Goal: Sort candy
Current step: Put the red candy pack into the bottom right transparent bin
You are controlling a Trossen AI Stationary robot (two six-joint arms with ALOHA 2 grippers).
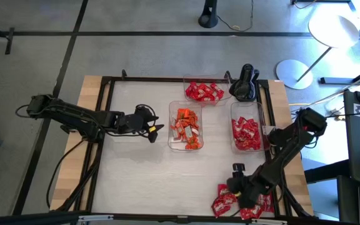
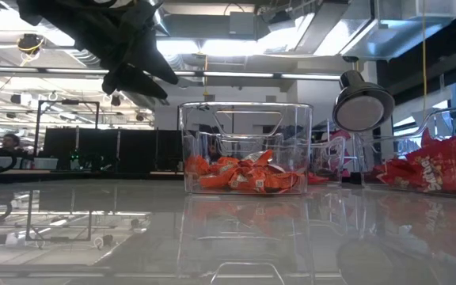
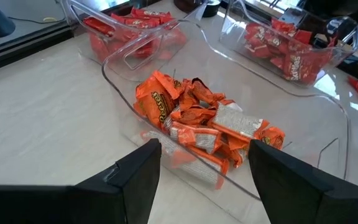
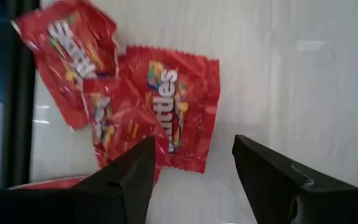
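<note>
**Most candy sorted; a loose pile waits at the table's near right corner**

The candy sits in four places. Orange pieces (image 1: 186,128) fill the middle tray (image 1: 173,145) near the table's centre. Red pieces (image 1: 203,92) lie in the tray (image 1: 189,81) at about 12 o'clock from it, at the far edge. More red pieces with white marks (image 1: 245,133) fill the tray (image 1: 235,107) at 3 o'clock from the middle one. What is left, as far as the high view shows, is a loose heap of red wrappers (image 1: 227,201) on the bare table (image 1: 142,178) at roughly 5 o'clock, near the front edge. I judge the sorting well along but not finished: that heap still needs moving into trays.

The right pincer (image 1: 237,181) hangs over this heap, its arm reaching in from the 3 o'clock side and bent down toward the front edge. In its wrist view its fingers (image 4: 120,180) are spread, with red white-lettered wrappers (image 4: 166,106) lying flat just beyond them; nothing is pinched.

The left pincer (image 1: 156,131) is at 9 o'clock of the middle tray, just beside its wall, the arm stretched in from the left edge. Its fingers (image 3: 135,180) are spread and empty, pointing at the orange pieces. In the low view it hangs above the table, clear of the tray rim.
</note>
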